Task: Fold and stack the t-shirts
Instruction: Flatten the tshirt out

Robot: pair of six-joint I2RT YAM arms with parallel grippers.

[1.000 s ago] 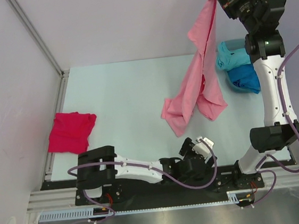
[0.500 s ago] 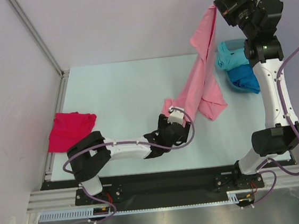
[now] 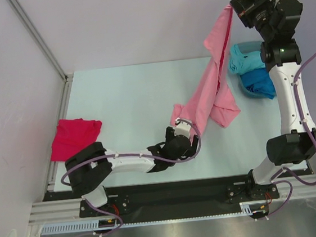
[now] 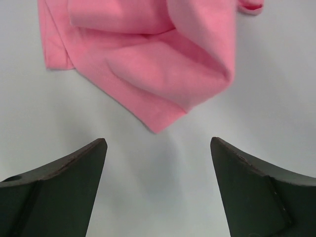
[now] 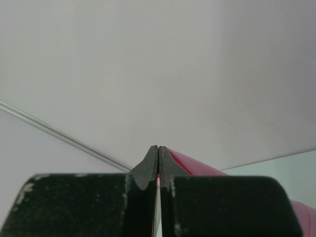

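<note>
Left gripper [image 3: 184, 130] [image 4: 157, 144]: low over the table [image 3: 122, 99], reaching from the near edge toward the middle. Its jaws are spread wide with nothing between them, and the two dark fingers [image 4: 74, 187] frame bare tabletop in the wrist view. Light pink t-shirt [image 3: 212, 93] [image 4: 148, 64], lowest corner: a pointed fold lying flat on the table just beyond the left gripper's tips, close to them but apart. Crimson-magenta t-shirt [image 3: 75, 139]: a flat, folded bundle at the table's left edge, well apart from both grippers and from the other shirts. Light pink t-shirt, main part: the lower end is bunched on the table right of centre, and the rest is drawn up as a long slanting drape toward the far right. Blue t-shirt [image 3: 259, 82]: crumpled at the right side, partly hidden behind the right arm, apparently inside the teal tub [image 3: 247, 45]. Turquoise t-shirt [image 3: 245, 61]: crumpled just beyond the blue one and touching it, by the tub's far rim. Right gripper [image 3: 231, 8] [image 5: 158, 150]: raised high at the far right, jaws pressed together on the top edge of the light pink t-shirt. The wrist view shows a thin sliver of cloth pinched between the tips and pink fabric running off to the right below them.
</note>
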